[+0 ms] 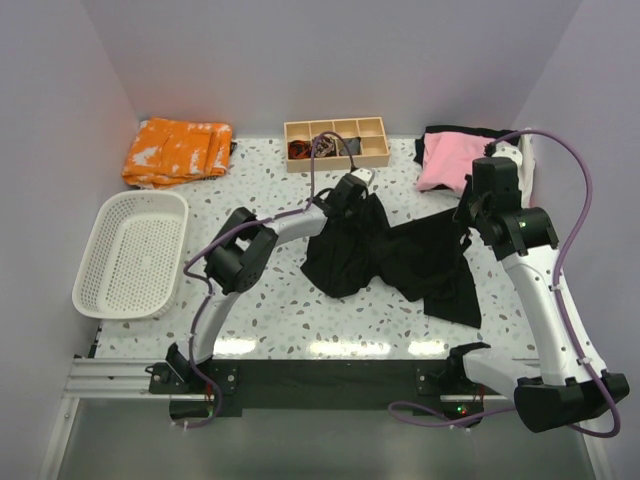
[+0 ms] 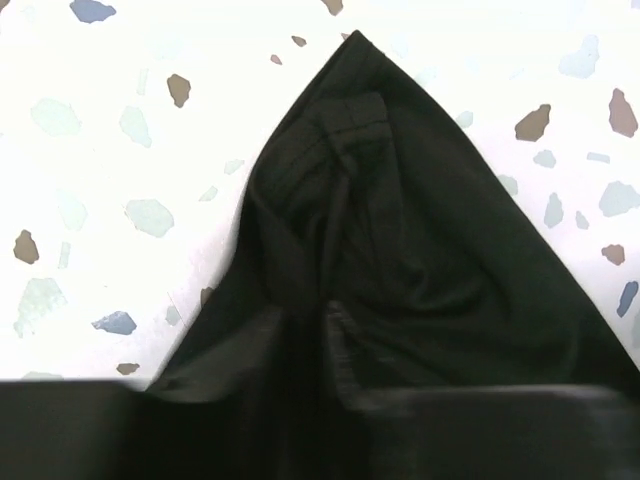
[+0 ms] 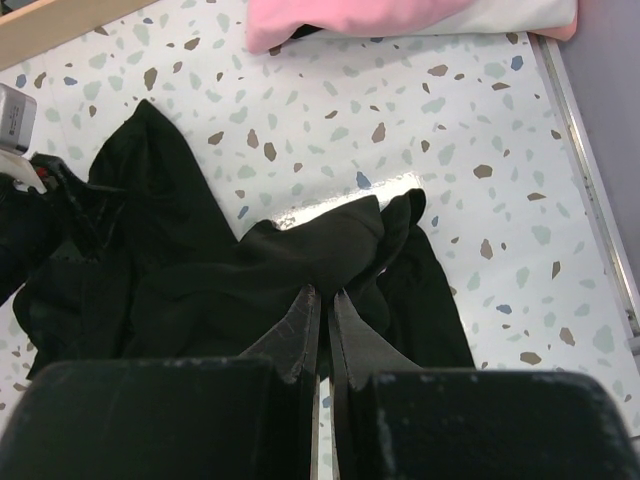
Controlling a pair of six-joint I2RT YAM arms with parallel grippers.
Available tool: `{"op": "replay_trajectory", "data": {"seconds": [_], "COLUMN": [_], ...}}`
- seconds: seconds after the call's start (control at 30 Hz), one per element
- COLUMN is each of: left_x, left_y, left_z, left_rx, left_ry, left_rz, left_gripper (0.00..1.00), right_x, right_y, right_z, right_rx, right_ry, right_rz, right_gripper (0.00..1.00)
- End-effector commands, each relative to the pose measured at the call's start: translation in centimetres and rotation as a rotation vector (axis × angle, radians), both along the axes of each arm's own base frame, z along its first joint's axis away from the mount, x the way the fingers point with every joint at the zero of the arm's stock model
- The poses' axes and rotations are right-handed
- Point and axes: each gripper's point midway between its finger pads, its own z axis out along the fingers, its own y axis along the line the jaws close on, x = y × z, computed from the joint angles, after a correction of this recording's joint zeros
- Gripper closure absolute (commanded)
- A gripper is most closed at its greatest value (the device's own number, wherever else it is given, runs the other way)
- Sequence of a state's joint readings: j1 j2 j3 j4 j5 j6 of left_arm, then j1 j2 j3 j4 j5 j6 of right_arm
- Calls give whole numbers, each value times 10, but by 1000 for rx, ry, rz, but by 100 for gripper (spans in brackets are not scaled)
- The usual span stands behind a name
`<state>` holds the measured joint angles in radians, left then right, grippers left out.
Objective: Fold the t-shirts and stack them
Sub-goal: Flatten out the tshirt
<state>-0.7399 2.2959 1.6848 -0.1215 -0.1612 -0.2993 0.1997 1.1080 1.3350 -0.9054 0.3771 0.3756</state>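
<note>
A large black t-shirt (image 1: 420, 262) lies crumpled in the middle of the speckled table, with only its right part lifted. My left gripper (image 1: 352, 196) holds its left bunch; in the left wrist view the jaws (image 2: 308, 318) stand close together with black cloth (image 2: 420, 230) pinched between them. My right gripper (image 1: 470, 214) grips the shirt's right part. In the right wrist view its fingertips (image 3: 323, 297) are pressed together on a fold of the black cloth (image 3: 200, 290). A pile of pink, black and white t-shirts (image 1: 452, 160) sits at the back right, and its pink edge (image 3: 330, 20) also shows in the right wrist view.
An orange patterned cloth (image 1: 178, 150) lies at the back left. A wooden compartment tray (image 1: 335, 143) with small dark fabric pieces stands at the back centre. A white plastic basket (image 1: 100, 262) sits on the left. Walls close in the table on three sides.
</note>
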Motion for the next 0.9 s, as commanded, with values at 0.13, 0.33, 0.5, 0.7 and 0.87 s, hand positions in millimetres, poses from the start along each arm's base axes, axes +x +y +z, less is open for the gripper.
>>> {"op": "replay_trajectory", "data": {"seconds": [0.13, 0.33, 0.5, 0.7, 0.87], "left_x": [3, -17, -77, -156, -205], "left_y": [39, 135, 210, 278, 327], "left_z": [57, 198, 314, 372, 411], "left_rx": [32, -88, -165, -286, -419], "left_ry": [-89, -226, -412, -495, -621], "left_rz": [101, 267, 369, 504, 612], "left_gripper": [100, 100, 100, 100, 89], "right_x": [-4, -10, -18, -30, -29], "right_y": [-9, -12, -14, -19, -12], "right_z": [24, 54, 82, 115, 115], "right_rx": [-15, -19, -12, -12, -42], "right_ry": [-62, -118, -178, -257, -222], "right_rz": [-37, -35, -35, -33, 40], "right_gripper": [100, 99, 99, 98, 93]}}
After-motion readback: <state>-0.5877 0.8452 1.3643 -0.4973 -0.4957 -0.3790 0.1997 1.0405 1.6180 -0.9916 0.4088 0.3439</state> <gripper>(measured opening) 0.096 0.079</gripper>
